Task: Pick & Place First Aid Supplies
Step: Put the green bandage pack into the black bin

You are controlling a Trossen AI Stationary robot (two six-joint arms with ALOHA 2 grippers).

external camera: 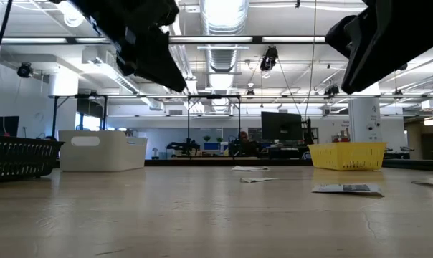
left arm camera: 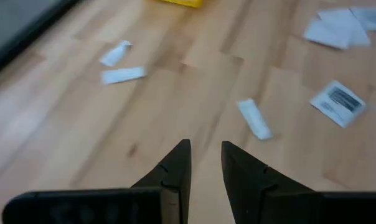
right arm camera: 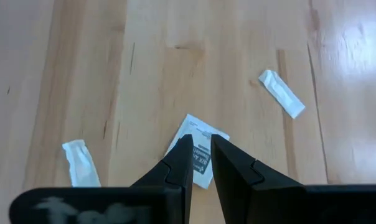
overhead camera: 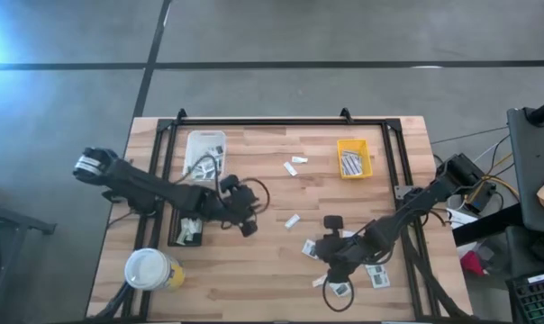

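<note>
From overhead I have the left gripper (overhead camera: pixel 248 227) hanging above the middle of the wooden table (overhead camera: pixel 254 270), just right of the black tray (overhead camera: pixel 175 236). Through its wrist camera its fingers (left arm camera: pixel 175 171) stand a small gap apart with nothing between them, bare boards below, and a small white folded packet (left arm camera: pixel 254 118) lying a little ahead of the tips. The right gripper (overhead camera: pixel 330 261) is over the front right part of the table among scattered packets. In its wrist camera the fingers (right arm camera: pixel 180 163) are also only slightly parted and empty, poised directly over a flat white packet with dark print (right arm camera: pixel 197 152); I cannot tell whether the tips touch it. Another folded white piece (right arm camera: pixel 281 93) lies further off, and one more (right arm camera: pixel 81 163) to the side. More packets lie loose near the table's centre (overhead camera: pixel 293 220) and toward the back (overhead camera: pixel 291 168). The yellow tray (overhead camera: pixel 353 158) at the back right holds some striped strips, the white tray (overhead camera: pixel 205 153) sits at the back left, and a white-lidded yellow cup (overhead camera: pixel 151 269) stands at the front left corner.
</note>
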